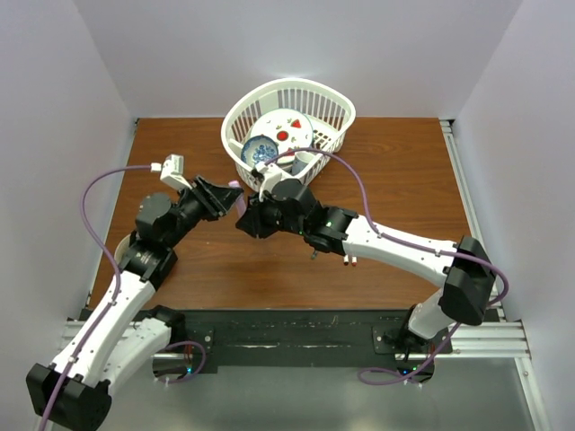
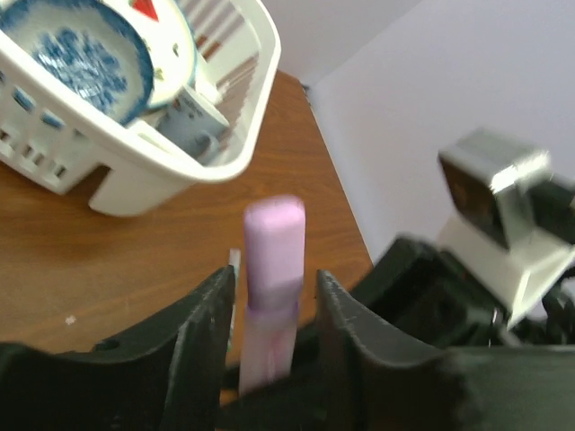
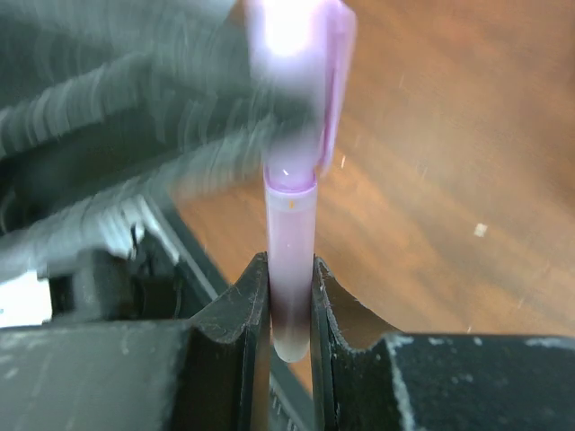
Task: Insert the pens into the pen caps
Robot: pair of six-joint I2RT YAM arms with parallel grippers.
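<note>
The right hand (image 3: 289, 265) is clamped on the lower barrel of the pink marker (image 3: 292, 224), holding it in the air over the middle of the counter (image 2: 108, 269), toward the far edge near the white basket (image 2: 135, 184). The pale pink cap (image 2: 274, 238) sits on the marker's tip, between the parted jaws of the left hand (image 2: 276, 277), which appear clear of it. If the cap is only loosely seated, it could slip off and drop. A sideways brush from a jaw could knock it askew.

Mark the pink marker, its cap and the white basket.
pink marker (image 3: 292, 233): right wrist view, barrel just below the cap.
pale pink cap (image 2: 274, 238): left wrist view, side of the cap.
white basket (image 1: 338, 122): top external view, right wall.
</note>
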